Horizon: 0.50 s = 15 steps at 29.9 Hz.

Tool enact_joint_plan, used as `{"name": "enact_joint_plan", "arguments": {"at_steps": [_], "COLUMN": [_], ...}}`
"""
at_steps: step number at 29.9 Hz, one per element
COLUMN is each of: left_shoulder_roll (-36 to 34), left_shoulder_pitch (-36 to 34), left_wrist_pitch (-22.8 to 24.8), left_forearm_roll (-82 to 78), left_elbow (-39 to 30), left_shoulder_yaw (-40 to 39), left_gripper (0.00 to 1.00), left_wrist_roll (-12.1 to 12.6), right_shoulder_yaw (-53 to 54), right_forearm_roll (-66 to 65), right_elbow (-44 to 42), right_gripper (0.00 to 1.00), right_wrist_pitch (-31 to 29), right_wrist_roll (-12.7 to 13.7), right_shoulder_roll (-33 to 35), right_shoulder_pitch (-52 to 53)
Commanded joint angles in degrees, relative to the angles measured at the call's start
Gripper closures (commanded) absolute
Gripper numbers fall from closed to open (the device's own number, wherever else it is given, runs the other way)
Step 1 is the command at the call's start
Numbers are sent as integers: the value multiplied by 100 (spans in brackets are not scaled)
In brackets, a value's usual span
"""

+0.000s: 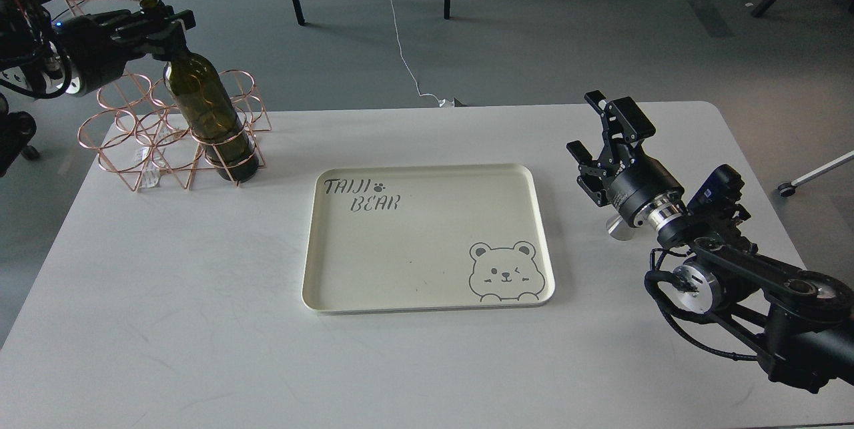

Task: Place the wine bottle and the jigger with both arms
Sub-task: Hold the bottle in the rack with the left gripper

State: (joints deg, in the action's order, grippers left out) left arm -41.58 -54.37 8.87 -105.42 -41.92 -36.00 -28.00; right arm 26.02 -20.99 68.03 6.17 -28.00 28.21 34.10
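The dark green wine bottle stands tilted to the left with its base inside a front ring of the copper wire rack at the table's far left. My left gripper is shut on the bottle's neck just below the mouth. My right gripper is open and empty above the table at the right, beyond the tray's right edge. The silver jigger shows only as a small shiny piece on the table under the right wrist, mostly hidden by it.
A cream tray printed "TAIJI BEAR" with a bear drawing lies mid-table, nothing in it. The white table has rounded corners. Chair legs and a white cable are on the floor behind it.
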Motion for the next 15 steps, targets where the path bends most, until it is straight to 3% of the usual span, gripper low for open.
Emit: {"name": "enact_joint_plan", "arguments": {"at_steps": [1, 2, 9, 15], "left_shoulder_roll": [0, 0, 0, -8], "left_shoulder_pitch": [-4, -4, -47, -118], "left_wrist_pitch": [1, -8, -17, -17], "left_forearm_roll": [39, 56, 74, 74], "left_elbow": [0, 0, 0, -9], "left_shoulder_yaw": [6, 6, 5, -3], "left_gripper": [71, 70, 36, 20], "left_wrist_roll": [0, 0, 0, 0], "right_shoulder_yaw": [0, 0, 0, 0], "right_forearm_roll": [-2, -2, -2, -2], "right_elbow": [0, 0, 0, 0], "right_gripper": [1, 1, 1, 1], "right_wrist_pitch": [-2, -2, -2, -2], "right_wrist_roll": [0, 0, 0, 0], "right_shoulder_roll": [0, 0, 0, 0], "right_shoulder_pitch": [0, 0, 0, 0]}}
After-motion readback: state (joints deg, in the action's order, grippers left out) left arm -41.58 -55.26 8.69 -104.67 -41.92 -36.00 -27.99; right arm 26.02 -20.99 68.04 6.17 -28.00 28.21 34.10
